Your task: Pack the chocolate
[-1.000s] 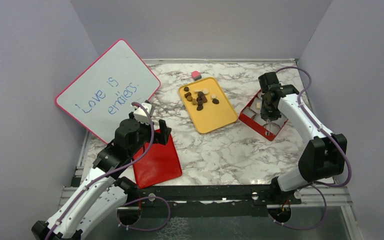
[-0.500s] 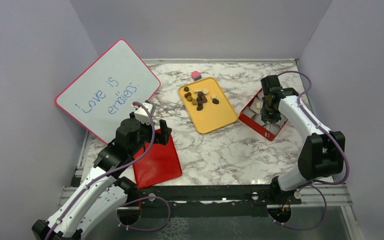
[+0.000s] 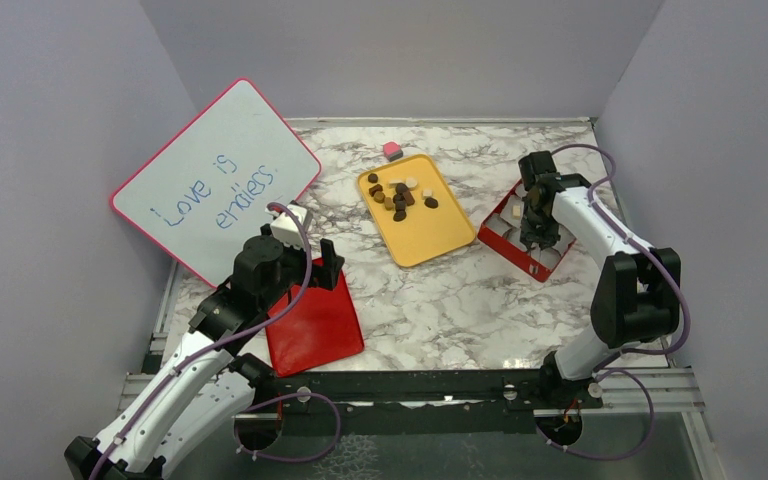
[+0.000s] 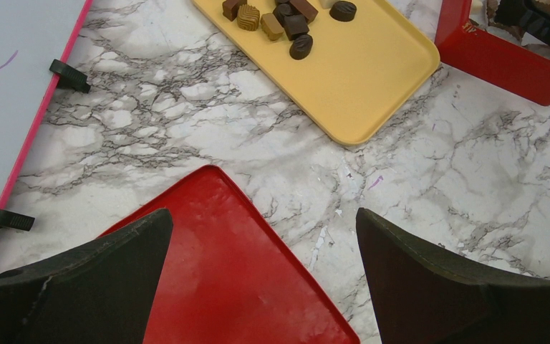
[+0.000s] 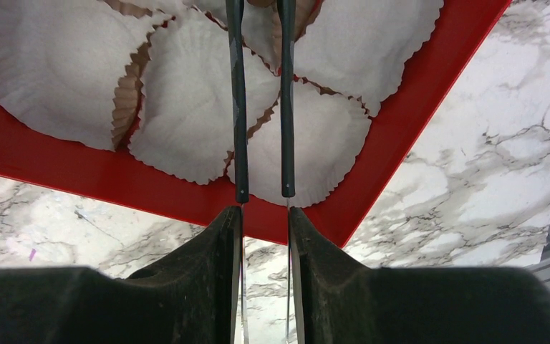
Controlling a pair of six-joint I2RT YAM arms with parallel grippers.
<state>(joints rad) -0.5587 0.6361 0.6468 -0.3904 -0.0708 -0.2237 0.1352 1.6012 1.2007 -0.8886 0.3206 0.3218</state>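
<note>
- My right end effector [image 5: 263, 212] points into the red box [image 5: 57, 168]. Its fingers are close together with a slim gap, and two thin prongs run parallel over the white paper cups [image 5: 193, 115]. The prong tips leave the frame, so I cannot tell whether anything is gripped.
- My left end effector [image 4: 263, 215] hangs wide open and empty above the shallow red tray [image 4: 222, 279], at 8 o'clock on the worktop [image 4: 430, 186].
- The chocolate [image 3: 398, 195], in dark, tan and cream pieces, lies heaped at the 11 o'clock end of the yellow tray [image 3: 430, 245]. That tray is at 12 o'clock on the worktop, and the red box is at 2 o'clock.
</note>
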